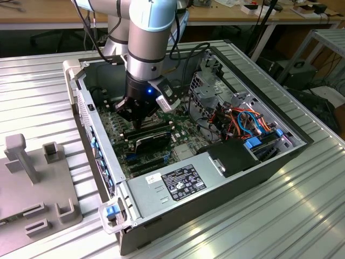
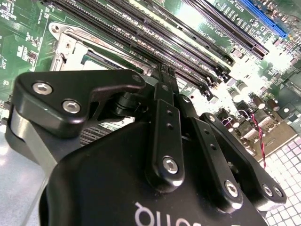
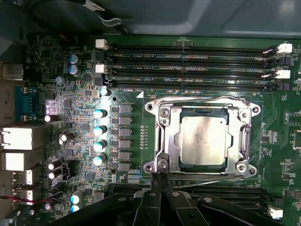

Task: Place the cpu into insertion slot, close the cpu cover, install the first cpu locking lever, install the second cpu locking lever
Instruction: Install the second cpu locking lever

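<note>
Exterior view: one arm reaches into an open computer case (image 1: pixel 259 162) on a ribbed metal table (image 1: pixel 302 216); its gripper (image 1: pixel 135 112) hangs low over the motherboard (image 1: pixel 121 141), hiding the socket area.

Second wrist view: the gripper (image 2: pixel 162 70) shows its two fingers (image 2: pixel 164 132) pressed together, nothing between them, tips just above the black memory slots (image 2: pixel 188 52).

First wrist view: one cpu (image 3: pixel 203 138) lies seated in the insertion slot (image 3: pixel 175 160), with the cpu cover (image 3: pixel 203 110) closed flat around it. Fingertips meet at the socket's edge, beside a thin locking lever (image 3: pixel 211 181). Four memory slots (image 3: pixel 188 66) lie beyond.
</note>
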Tool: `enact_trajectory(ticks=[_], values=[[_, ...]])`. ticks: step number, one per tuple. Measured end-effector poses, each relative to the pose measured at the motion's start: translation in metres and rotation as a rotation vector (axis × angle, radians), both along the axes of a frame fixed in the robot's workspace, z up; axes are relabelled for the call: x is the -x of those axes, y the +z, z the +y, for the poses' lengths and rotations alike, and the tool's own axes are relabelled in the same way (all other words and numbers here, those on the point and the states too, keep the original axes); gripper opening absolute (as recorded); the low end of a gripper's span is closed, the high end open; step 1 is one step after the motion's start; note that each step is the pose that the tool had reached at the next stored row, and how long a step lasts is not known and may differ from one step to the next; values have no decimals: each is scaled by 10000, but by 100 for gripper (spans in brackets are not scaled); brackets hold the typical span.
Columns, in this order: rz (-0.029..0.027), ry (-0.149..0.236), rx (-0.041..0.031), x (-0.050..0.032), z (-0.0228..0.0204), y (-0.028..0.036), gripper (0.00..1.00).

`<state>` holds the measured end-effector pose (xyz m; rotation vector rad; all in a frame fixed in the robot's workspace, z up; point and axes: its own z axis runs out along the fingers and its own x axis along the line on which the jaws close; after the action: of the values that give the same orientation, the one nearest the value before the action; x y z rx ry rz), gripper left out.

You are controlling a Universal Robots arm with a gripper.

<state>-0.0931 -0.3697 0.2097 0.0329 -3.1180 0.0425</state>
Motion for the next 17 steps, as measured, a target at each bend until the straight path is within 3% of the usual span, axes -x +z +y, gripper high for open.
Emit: enact_trajectory(ticks=[17], values=[[1, 0, 1, 54, 19, 0, 11]])
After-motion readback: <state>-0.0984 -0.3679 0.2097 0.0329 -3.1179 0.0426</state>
